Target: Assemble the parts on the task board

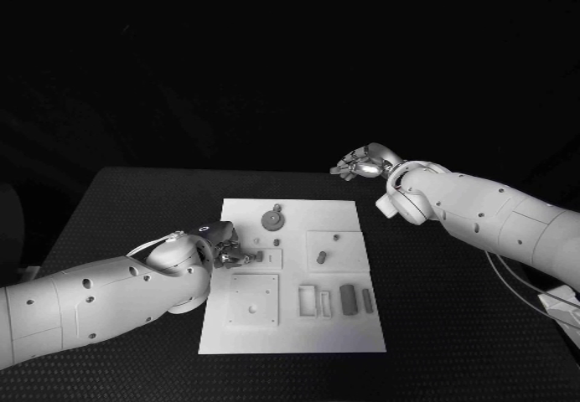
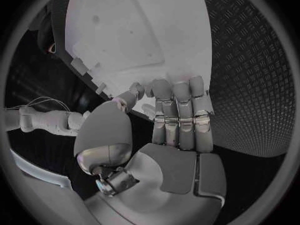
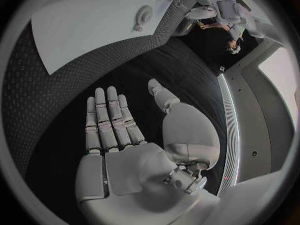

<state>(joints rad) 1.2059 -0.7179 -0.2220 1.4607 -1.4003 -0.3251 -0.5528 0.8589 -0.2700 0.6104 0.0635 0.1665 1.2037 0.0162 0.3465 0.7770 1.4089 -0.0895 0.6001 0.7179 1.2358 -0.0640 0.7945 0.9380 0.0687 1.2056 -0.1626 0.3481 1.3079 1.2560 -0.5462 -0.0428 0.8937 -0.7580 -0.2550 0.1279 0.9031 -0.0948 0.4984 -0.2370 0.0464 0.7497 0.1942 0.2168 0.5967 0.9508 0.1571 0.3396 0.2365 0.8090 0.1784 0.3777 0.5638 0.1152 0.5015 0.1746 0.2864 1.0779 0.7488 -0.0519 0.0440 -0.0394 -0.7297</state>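
table: black, dotted texture | backdrop: dark, unlit | light: dim, falling on tabletop

Left hand hides the task board edge; small parts indistinct.

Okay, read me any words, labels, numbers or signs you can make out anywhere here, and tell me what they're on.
None can be read: no lettering shows on the task board, its parts, the table, the left hand or the right hand.

White arms, silver robot hands
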